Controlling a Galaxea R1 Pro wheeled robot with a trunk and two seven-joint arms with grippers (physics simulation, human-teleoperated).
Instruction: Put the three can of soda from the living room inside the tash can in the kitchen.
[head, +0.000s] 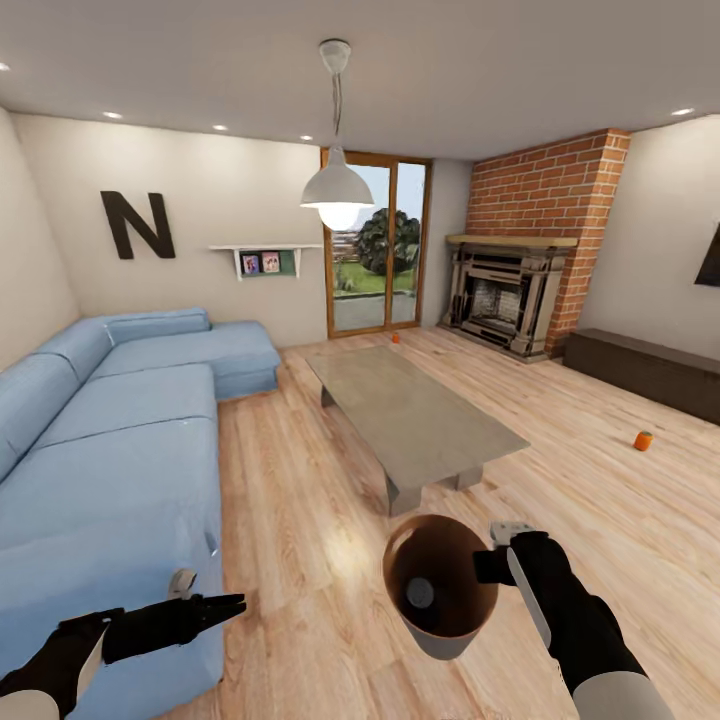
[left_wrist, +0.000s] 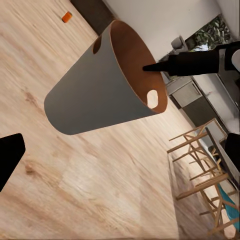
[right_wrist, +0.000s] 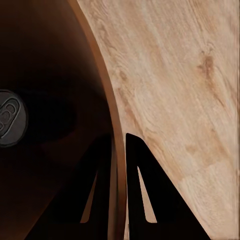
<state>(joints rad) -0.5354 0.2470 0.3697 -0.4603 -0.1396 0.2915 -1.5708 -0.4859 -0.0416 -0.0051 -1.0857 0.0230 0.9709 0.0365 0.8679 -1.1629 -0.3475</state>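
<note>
Just in front of the coffee table (head: 415, 405), nearest the robot: trash can (head: 440, 585) upright, mouth up, right gripper (head: 490, 566) clamped on its rim. One can (head: 420, 594) inside, top up. Left gripper (head: 238, 603) empty; closure unclear. Orange can (head: 643, 441) right of table; another (head: 395, 338) beyond it.

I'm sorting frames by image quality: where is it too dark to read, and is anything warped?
Right wrist view: the trash can interior is near black, with a can top barely legible. Head view: wide-angle stretch bends the sofa and walls; the lamp glows evenly. Left wrist view: evenly lit, sharp.
</note>
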